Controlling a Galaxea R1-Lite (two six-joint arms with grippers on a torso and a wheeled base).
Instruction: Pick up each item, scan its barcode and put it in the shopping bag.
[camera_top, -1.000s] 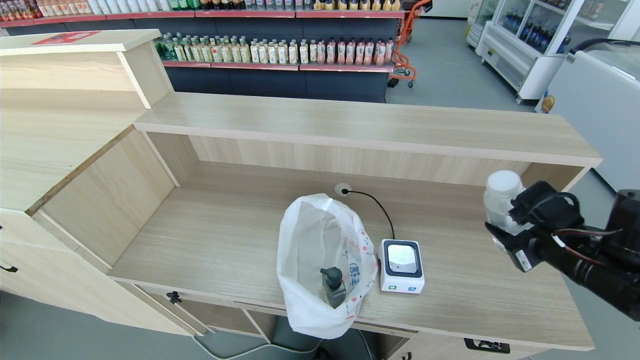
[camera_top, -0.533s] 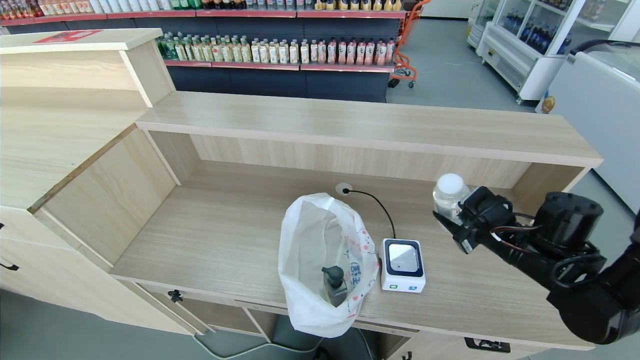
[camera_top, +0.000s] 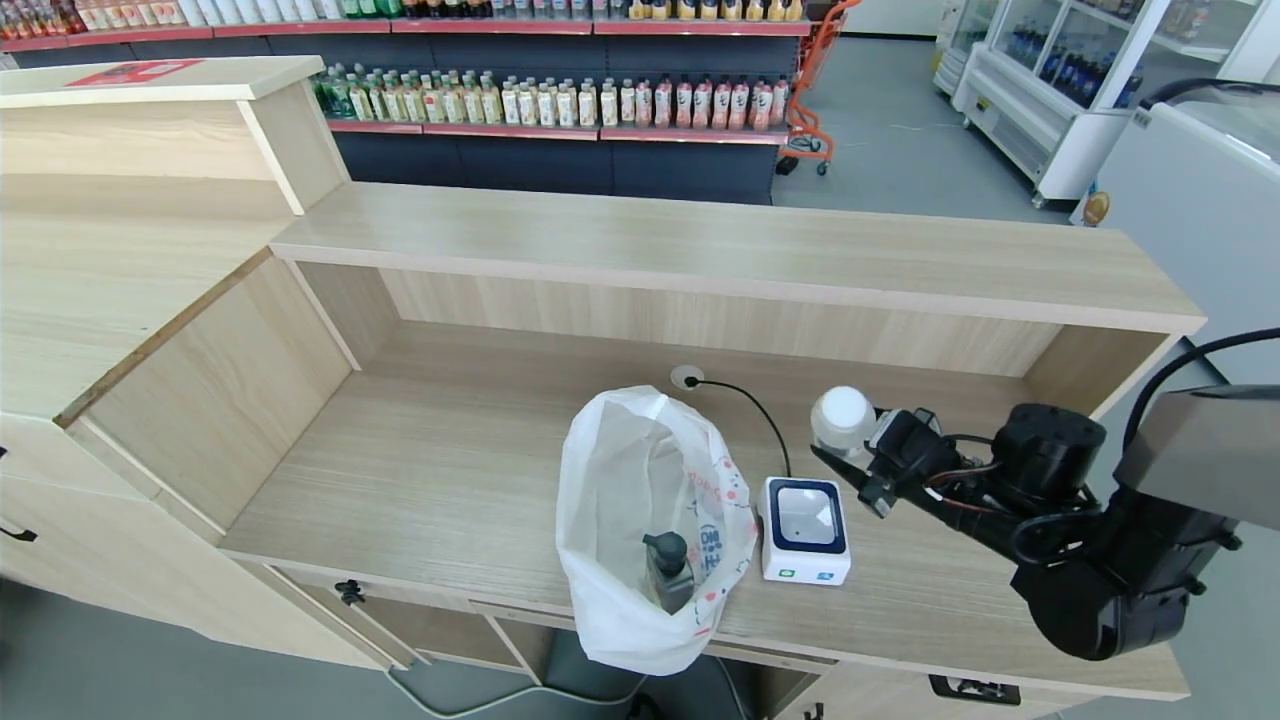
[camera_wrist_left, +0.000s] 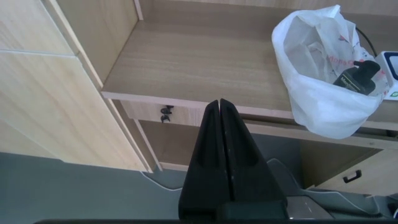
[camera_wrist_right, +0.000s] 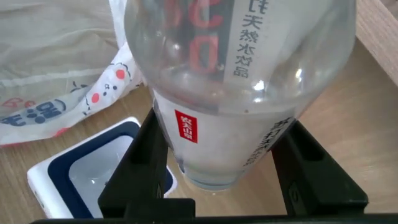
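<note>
Item: water bottle (camera_top: 843, 420), white cap, clamped in right gripper (camera_top: 858, 458), aloft at 1 o'clock of scanner (camera_top: 805, 528). Shopping bag (camera_top: 640, 520) at scanner's 9 o'clock, pump bottle (camera_top: 666, 572) inside. Left gripper (camera_wrist_left: 220, 118): pinched together, empty. Step: scanning. Next, likely: turn barcode toward scanner window.

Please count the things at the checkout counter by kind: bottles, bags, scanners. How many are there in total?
Bottles: 2 (clear bottle in the right claw, pump bottle inside the shopping bag)
Shopping bag: 1
Scanner: 1
Total: 4
</note>
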